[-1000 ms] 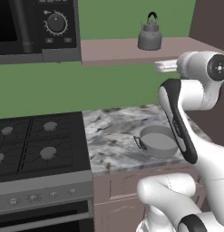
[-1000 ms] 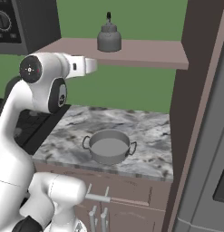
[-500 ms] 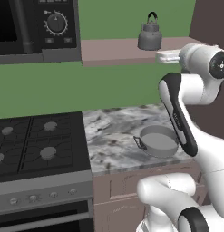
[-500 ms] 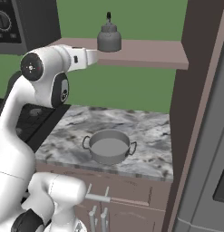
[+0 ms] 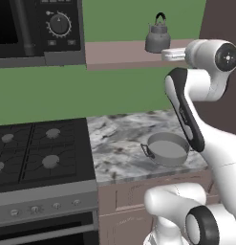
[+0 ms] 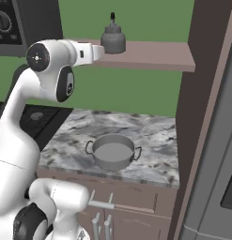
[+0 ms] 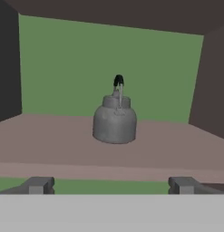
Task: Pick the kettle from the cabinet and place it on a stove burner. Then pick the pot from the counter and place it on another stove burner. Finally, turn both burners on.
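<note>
The small grey kettle (image 7: 114, 120) with its black arched handle stands upright on the mauve-brown cabinet shelf (image 7: 59, 147), straight ahead of my gripper (image 7: 111, 186). The two fingertips (image 7: 38, 185) stand wide apart at the shelf's front edge, open and holding nothing. In the base views the gripper (image 6: 101, 52) sits level with the shelf (image 5: 119, 52), just short of the kettle (image 5: 157, 40) (image 6: 112, 42). The wide shallow pot (image 5: 168, 148) (image 6: 112, 152) rests on the marbled counter (image 5: 117, 143). To the counter's left lies the black stove (image 5: 24, 182), with round burners (image 5: 52, 133) under grates and grey knobs (image 5: 33, 209) in front.
A black microwave with a dial (image 5: 40, 26) hangs left of the shelf, above the stove. A dark brown side panel (image 6: 206, 93) closes the shelf and counter on the right. Green wall runs behind. Pinkish-brown cabinet fronts (image 6: 136, 206) lie below the counter.
The arm has lifted and carried the hand up to shelf height, closer to the kettle. The fingers stay apart. Kettle and pot have not moved.
</note>
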Controlling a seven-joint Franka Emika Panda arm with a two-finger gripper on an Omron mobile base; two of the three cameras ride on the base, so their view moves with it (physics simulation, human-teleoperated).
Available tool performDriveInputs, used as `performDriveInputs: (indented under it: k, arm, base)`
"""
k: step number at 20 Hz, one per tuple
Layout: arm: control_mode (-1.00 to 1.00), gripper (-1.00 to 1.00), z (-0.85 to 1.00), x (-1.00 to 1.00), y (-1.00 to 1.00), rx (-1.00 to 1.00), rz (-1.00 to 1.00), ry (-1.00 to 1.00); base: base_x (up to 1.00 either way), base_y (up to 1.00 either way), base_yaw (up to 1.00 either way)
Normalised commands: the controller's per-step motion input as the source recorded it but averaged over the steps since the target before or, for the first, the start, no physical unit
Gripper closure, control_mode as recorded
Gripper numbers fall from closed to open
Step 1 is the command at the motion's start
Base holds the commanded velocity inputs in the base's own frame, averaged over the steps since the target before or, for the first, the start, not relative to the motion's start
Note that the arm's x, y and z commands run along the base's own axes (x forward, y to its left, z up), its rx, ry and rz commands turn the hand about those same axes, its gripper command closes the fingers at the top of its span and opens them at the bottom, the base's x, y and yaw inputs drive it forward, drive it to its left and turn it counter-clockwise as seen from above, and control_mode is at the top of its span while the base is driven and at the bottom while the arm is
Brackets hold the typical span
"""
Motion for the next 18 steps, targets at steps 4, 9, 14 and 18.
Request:
performDriveInputs:
  k: [4, 9, 14, 18]
  arm:
    - [-1.00, -1.00, 0.01, 0.15, -0.09, 0.00, 0.00, 0.02]
    - [-1.00, -1.00, 0.00, 0.25, -0.02, 0.00, 0.00, 0.00]
    - [-1.00, -1.00, 0.10, 0.26, 0.00, 0.00, 0.00, 0.00]
    - [-1.00, -1.00, 0.19, 0.26, 0.00, 0.00, 0.01, 0.00]
  base:
    - [0.00, 0.00, 0.00]
    - [0.00, 0.00, 0.00]
    - [0.00, 0.00, 0.00]
    - [0.00, 0.00, 0.00]
